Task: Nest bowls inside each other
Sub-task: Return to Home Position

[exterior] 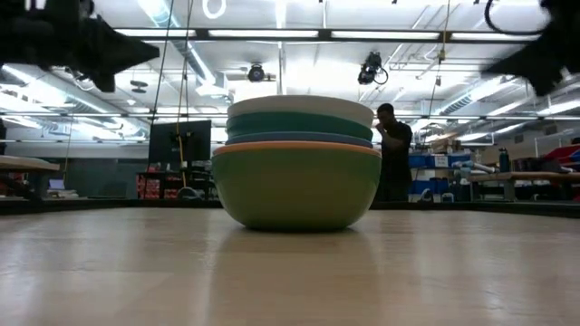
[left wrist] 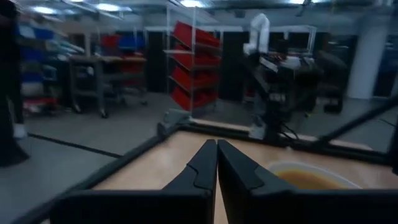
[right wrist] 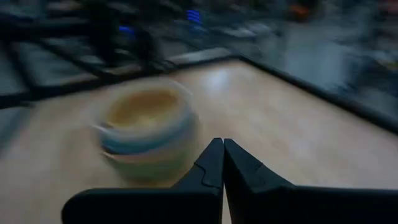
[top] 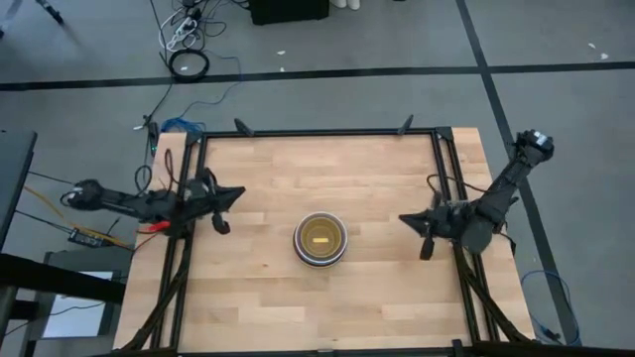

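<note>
A single stack of nested bowls (top: 320,239) stands on its base at the middle of the wooden table. In the low view the stack (exterior: 296,163) shows a green bowl outermost, then orange, blue, teal and white rims. The stack also shows in the left wrist view (left wrist: 311,176) and in the right wrist view (right wrist: 146,134). My left gripper (top: 238,194) is shut and empty at the table's left edge, well clear of the stack. My right gripper (top: 404,219) is shut and empty at the table's right side, also apart from it.
A black metal frame (top: 317,132) runs round the table's edges. Bare wood lies all around the stack. Beyond the table, in the low view, a person (exterior: 391,149) stands among shelves and benches. Cables (top: 187,50) lie on the floor behind the far edge.
</note>
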Controlling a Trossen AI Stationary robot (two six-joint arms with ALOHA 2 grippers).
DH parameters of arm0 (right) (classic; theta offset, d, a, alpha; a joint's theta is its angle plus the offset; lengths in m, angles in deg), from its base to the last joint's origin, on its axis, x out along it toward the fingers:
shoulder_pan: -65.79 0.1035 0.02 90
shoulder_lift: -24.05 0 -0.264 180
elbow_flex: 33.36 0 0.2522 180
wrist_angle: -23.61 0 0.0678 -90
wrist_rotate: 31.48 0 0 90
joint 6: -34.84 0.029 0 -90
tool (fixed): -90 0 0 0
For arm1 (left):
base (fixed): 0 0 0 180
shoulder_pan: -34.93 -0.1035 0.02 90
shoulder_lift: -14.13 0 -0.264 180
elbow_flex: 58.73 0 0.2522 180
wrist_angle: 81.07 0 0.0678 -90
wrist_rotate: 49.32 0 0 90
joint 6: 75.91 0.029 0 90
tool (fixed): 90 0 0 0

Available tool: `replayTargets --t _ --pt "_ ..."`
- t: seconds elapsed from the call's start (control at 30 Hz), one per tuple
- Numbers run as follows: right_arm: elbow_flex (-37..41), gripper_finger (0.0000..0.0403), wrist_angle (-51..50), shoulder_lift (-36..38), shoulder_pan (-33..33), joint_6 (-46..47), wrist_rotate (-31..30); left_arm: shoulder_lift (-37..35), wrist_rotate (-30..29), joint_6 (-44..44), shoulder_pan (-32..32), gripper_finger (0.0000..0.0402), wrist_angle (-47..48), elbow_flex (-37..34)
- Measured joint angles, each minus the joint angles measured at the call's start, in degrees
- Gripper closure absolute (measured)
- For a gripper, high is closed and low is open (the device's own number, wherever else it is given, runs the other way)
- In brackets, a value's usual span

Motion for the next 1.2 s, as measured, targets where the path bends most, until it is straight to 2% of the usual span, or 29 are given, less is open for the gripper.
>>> replayTargets --t 0.1,0.17,0.27,0.37,0.43,0.53,0.63,0.87,1.2 --pt "-0.11 0.0403 18.44 -0.62 -9.31 -22.31 13.74 1.59 6.15 -3.43 -5.58 0.0381 2.01 -0.04" --pt "-0.09 0.0403 20.74 -0.59 -18.0 -27.77 22.71 3.26 8.75 -3.88 -8.87 0.0381 0.97 -0.07" --pt "0.92 0.0403 21.85 -1.19 -33.19 -28.05 38.91 5.62 12.87 -3.84 -13.88 0.0381 -0.44 -0.07" --pt "4.37 0.0403 28.04 -3.08 -47.82 -27.07 56.25 8.28 18.27 -4.22 -18.82 0.0381 -1.08 -0.07" --pt "6.17 0.0403 32.85 -4.09 -55.71 -26.5 64.67 10.03 21.69 -4.36 -21.82 0.0381 -2.25 -0.07" --pt "8.33 0.0403 38.66 -5.58 -63.78 -25.99 72.82 11.84 26.67 -4.24 -25.8 0.0381 -5.01 -0.07" --pt "9.34 0.0403 40.11 -6.6 -68.32 -27.04 77.65 12.74 30.98 -4.1 -29.57 0.0381 -5.95 -0.02" --pt "14.97 0.0403 42.9 -7.83 -72.56 -28.58 79.77 13.14 38.5 -5.85 -35.83 0.0381 -8.24 -4.48" --pt "15.34 0.0403 41.89 -10.02 -73.47 -27.54 81.55 13.13 39.92 -4.19 -38.08 0.0381 -5.96 -5.84"
